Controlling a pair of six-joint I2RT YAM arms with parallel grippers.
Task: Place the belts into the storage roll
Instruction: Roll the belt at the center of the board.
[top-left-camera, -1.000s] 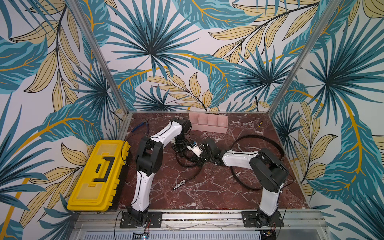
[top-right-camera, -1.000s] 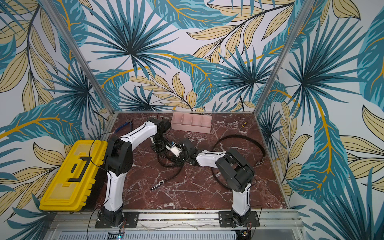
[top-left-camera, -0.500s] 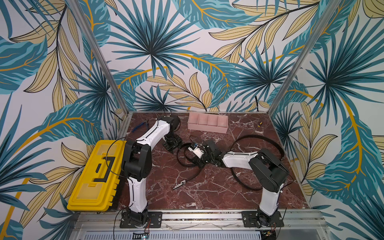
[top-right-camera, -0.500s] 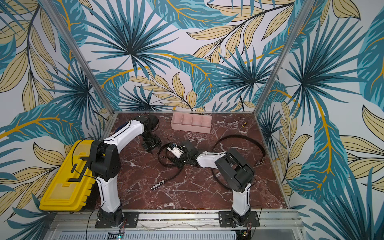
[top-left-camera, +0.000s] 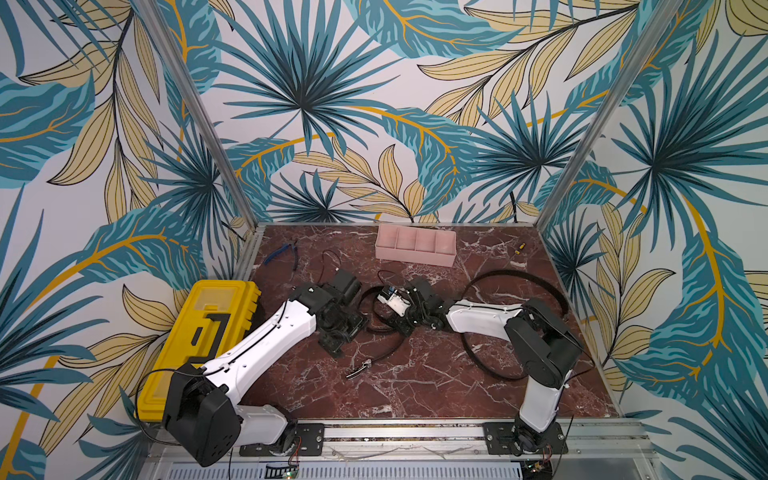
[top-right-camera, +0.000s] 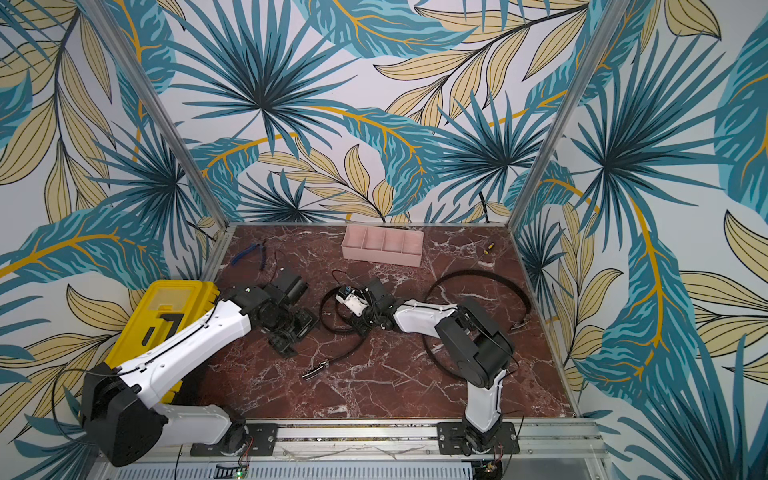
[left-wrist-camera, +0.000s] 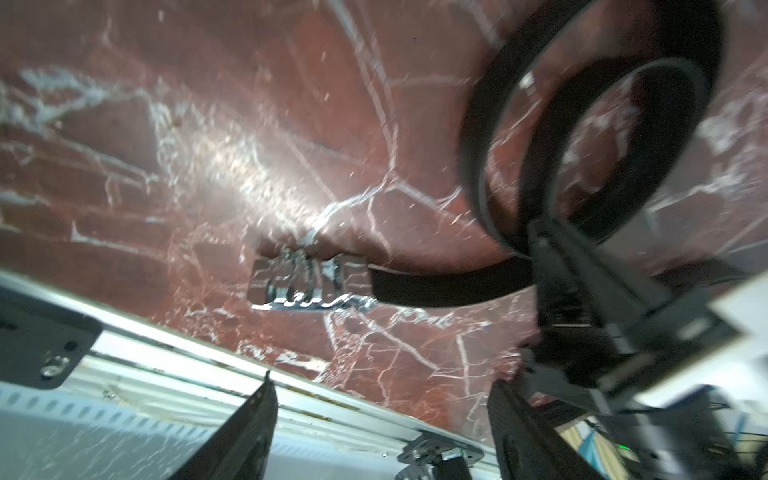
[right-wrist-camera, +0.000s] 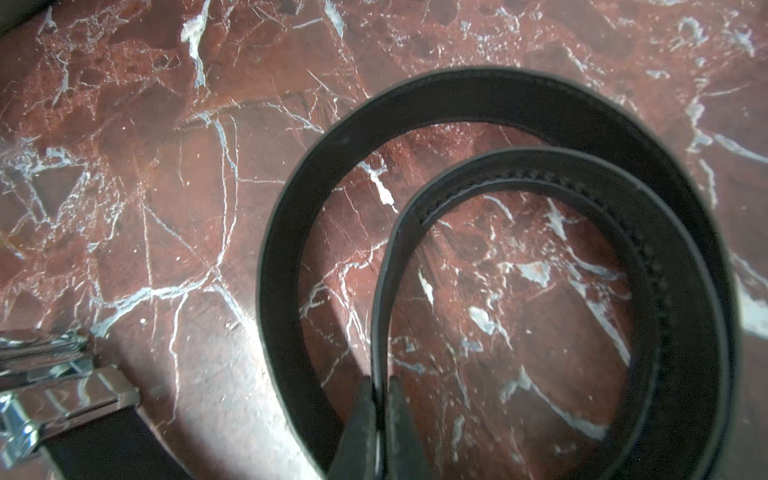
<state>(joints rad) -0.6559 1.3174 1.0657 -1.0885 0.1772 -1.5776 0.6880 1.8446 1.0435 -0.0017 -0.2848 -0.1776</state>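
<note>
Since a second ago our left pincer (left-wrist-camera: 382, 380) has pulled back from the coiled belt (right-wrist-camera: 282, 257) toward the yellow toolbox (top-left-camera: 178, 374), and its fingers (left-wrist-camera: 249, 432) now stand wide apart, empty. Nearest us, low and centre in both top views, the belt's silver buckle (top-left-camera: 358, 369) lies flat on the marble surface (top-left-camera: 415, 386). Just beyond it our right pincer (right-wrist-camera: 379, 386) is clamped on the strap's inner turn, the loose coil spread around it. The second belt (top-left-camera: 509, 273) loops wide around the right arm (top-left-camera: 482, 322). Farthest, upper centre, sits the pink storage tray (top-left-camera: 415, 257), its four compartments looking empty, its long axis running across the frame. We judge the right arm nearer: the tray lies straight beyond its pincer.
</note>
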